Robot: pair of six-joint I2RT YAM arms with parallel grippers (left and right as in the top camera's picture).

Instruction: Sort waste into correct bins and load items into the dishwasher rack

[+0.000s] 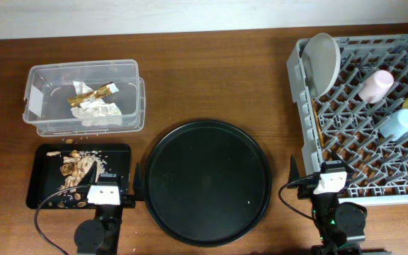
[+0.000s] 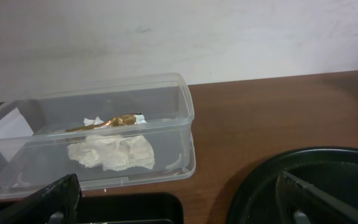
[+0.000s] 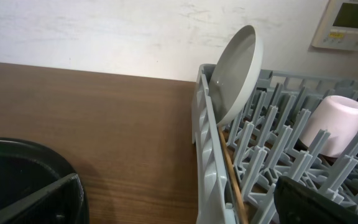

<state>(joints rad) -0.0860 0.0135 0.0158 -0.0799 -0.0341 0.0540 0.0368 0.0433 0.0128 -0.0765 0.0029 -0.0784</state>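
Finding napkin point(image 1: 98, 112) and wrapper point(image 1: 91, 93) in the clear tub point(image 1: 37, 106), scraps point(image 1: 78, 168) in the black tray point(image 1: 41, 191) and plate point(image 1: 321, 62) in the rack point(image 1: 353, 185) at right, I advise parking left end effector point(image 1: 106, 190) and right end effector point(image 1: 329, 170), both wide open and empty, near.

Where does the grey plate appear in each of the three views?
Overhead: top right, the grey plate stands tilted in the dishwasher rack's far left corner.
Left wrist: not in it.
Right wrist: the plate, upper middle, tilted at the rack's corner.
Shared landmark: the round black tray, in all three.
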